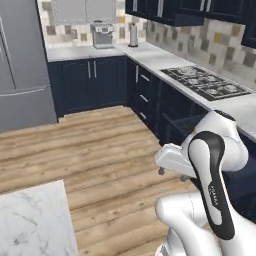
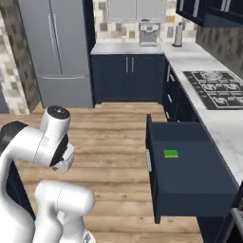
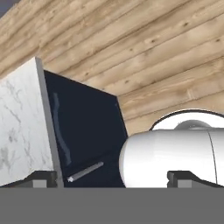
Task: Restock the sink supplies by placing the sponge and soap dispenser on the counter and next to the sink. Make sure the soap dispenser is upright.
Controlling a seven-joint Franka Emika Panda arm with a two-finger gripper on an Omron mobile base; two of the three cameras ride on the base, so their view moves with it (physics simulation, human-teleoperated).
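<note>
Sponge (image 2: 171, 153): green, flat, lying in the open drawer (image 2: 190, 190) below the counter (image 2: 223, 128), toward the drawer's front; long axis across the drawer. Gripper (image 3: 112, 179): jaws wide apart, empty, folded low by the arm's base; sponge lies well apart, to the arm's right. No readable writing.

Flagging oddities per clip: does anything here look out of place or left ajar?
One thing: a drawer under the counter is pulled fully out over the floor, and the sponge lies alone inside it rather than on the counter. Nothing looks spilled or damaged.
</note>
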